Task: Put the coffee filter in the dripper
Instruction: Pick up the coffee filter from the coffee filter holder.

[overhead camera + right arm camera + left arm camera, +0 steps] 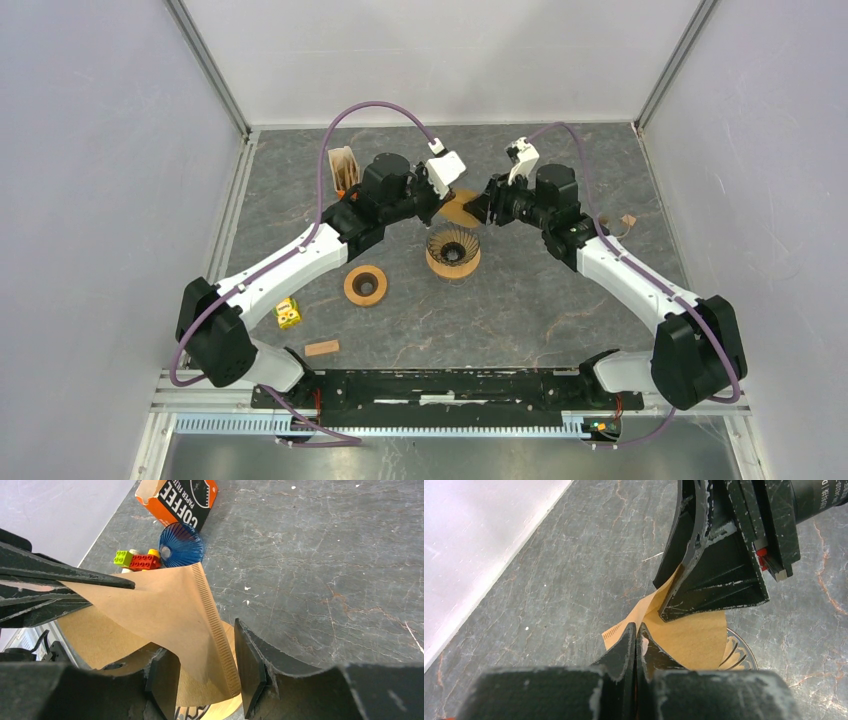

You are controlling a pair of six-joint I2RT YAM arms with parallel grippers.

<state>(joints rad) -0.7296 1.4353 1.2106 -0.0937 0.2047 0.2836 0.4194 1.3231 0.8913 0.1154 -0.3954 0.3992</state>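
— How far along is it?

— Roughly halfway, I'd judge. The filter (165,605) is off the table (560,310) and in the air. In the top view it sits just beyond the dripper (452,252), but it is not in the cone yet.

— Who has it?

— The left gripper (636,630) is clenched on one corner, its fingers meeting with the paper between them. The right gripper (202,640) has its jaws apart, one on either side of the ribbed seam edge (the paper runs through the gap, and I see no pinch there).

— So what's left?

— The filter looks open, its two layers well apart. It probably needs lowering point-down into the dripper, then letting go. None of that is done.

— And the arms?

— Both reach out to mid-table and turn inward, so the wrists face one another. The left comes in from the left and the right from the right, and their fingertips are close together at the paper. Both forearms are raised off the table. The dripper stands a little nearer the bases than the spot where the grippers meet.

— The dripper itself?

— Upright, its ribs showing inside, and nothing in it as far as the top view shows.
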